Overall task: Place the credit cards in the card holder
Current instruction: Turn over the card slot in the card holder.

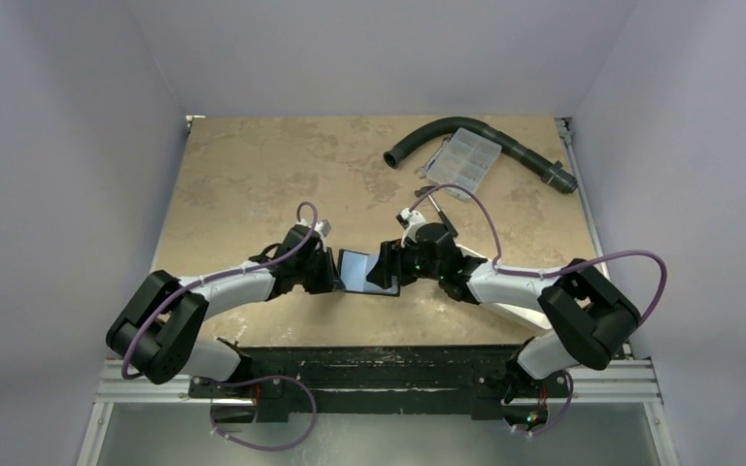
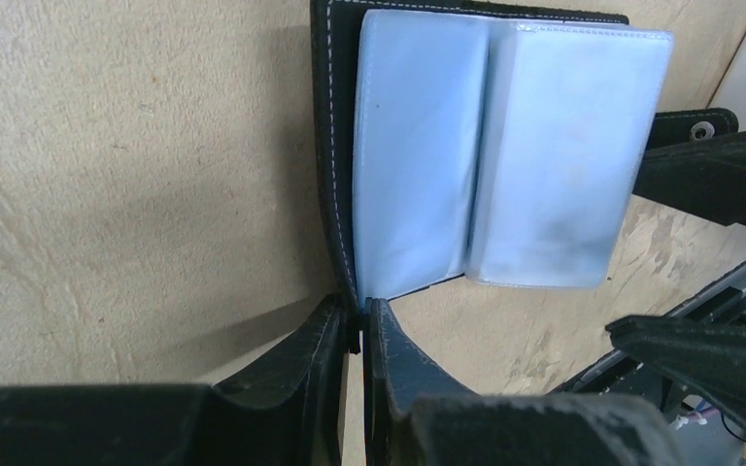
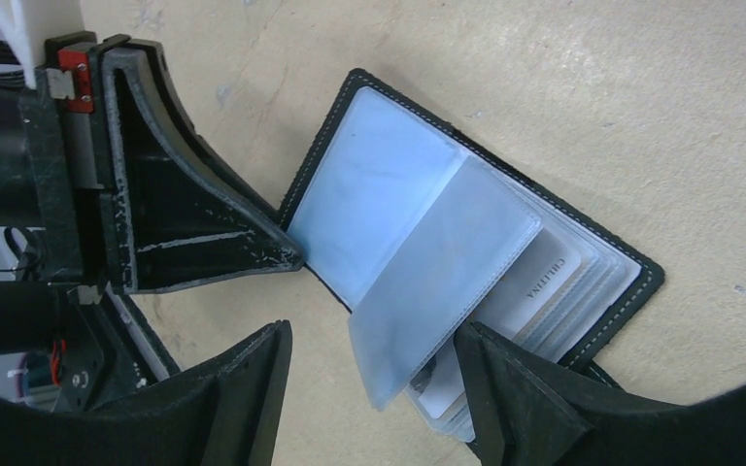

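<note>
Card holder (image 1: 362,272) lies open on the table (image 1: 253,175) near its front edge, with the pale blue-grey sleeves facing up. At its 9 o'clock the left gripper (image 2: 357,325) pinches the black cover edge, jaws pressed on it. At 3 o'clock the right gripper (image 3: 374,340) has its jaws spread around a raised clear sleeve, and a card (image 3: 544,277) shows beneath. Far off at 1 o'clock a clear compartment box (image 1: 459,155) lies just beside a black hose (image 1: 505,136).

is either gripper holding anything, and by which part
The left gripper pinches the open card holder by its black cover's edge; the right gripper is open, gripping nothing.
</note>
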Available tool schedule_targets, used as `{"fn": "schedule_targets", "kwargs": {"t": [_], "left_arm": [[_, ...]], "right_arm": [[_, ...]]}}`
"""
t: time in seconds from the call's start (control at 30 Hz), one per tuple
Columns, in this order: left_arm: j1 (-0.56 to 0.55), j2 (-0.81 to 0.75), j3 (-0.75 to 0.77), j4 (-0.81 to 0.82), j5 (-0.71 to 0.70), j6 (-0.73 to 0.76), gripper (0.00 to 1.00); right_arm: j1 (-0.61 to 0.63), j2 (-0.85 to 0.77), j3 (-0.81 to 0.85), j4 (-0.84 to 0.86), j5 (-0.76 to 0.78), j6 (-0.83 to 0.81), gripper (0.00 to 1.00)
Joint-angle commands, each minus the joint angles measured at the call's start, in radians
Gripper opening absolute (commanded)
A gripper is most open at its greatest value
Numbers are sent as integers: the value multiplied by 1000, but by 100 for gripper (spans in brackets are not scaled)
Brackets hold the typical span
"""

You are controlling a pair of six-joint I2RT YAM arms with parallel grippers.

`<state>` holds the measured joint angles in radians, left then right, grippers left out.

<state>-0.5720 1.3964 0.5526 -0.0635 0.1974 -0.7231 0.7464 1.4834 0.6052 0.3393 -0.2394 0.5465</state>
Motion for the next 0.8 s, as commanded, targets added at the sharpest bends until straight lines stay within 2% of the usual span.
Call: {"fn": "schedule_targets", "kwargs": {"t": [0.0, 0.23, 0.5, 0.77], "left_arm": [[-2, -36, -24, 24, 25, -16, 11], [-3, -45, -38, 31, 32, -21, 10], [-3, -50, -36, 31, 42, -24, 10], [-3, -56, -37, 35, 47, -25, 10]], "right_arm": [[5, -48, 29, -37, 62, -11, 71], [26, -121, 46, -96, 87, -28, 72], [28, -39, 47, -10, 15, 10, 65], [29, -29, 32, -27, 46, 2, 65]]}}
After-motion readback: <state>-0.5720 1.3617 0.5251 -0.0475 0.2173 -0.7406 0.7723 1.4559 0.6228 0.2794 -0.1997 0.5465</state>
